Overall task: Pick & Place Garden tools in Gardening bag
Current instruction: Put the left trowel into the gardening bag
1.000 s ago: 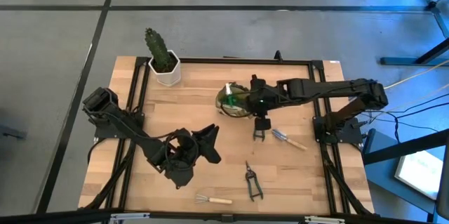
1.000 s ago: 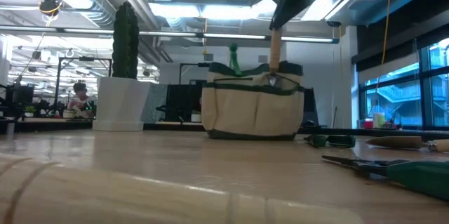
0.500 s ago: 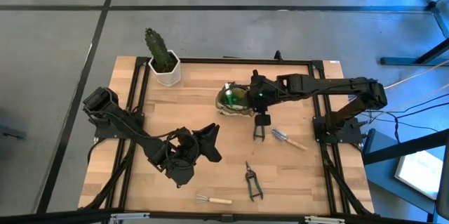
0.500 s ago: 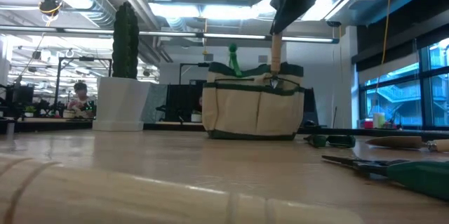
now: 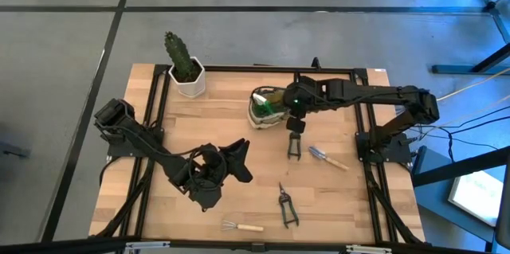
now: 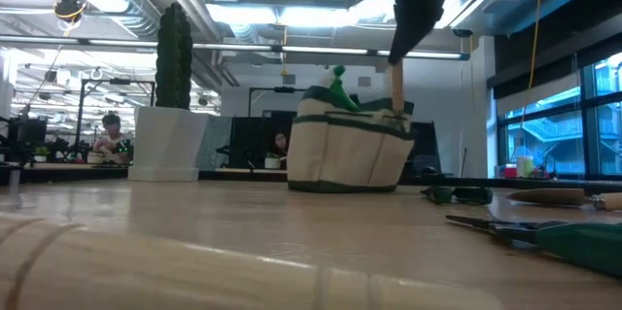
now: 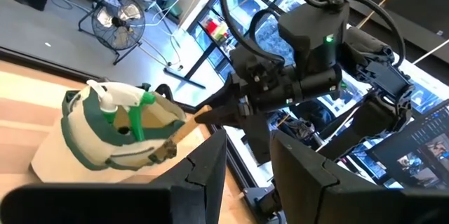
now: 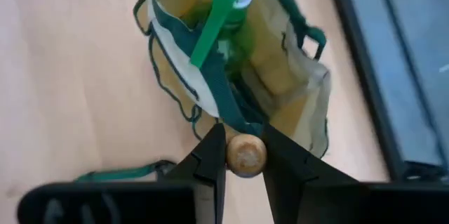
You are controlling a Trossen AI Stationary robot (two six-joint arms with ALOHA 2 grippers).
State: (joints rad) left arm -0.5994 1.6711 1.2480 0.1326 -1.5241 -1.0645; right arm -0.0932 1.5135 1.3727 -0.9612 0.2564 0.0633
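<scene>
one bag (image 6: pixel 350 150) now tilted, end effector (image 8: pixel 242 155) shifted

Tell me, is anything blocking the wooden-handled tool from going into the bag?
Partly. The right gripper holds the wooden-handled tool right at the edge of the gardening bag, with nothing between them. But a green sprayer stands in the middle of the bag's opening, so the tool probably has to slide in beside it.

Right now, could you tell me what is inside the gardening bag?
A green-and-white spray bottle stands in the gardening bag. The right claw grips a wooden handle at the rim; its lower end is hidden.
</scene>
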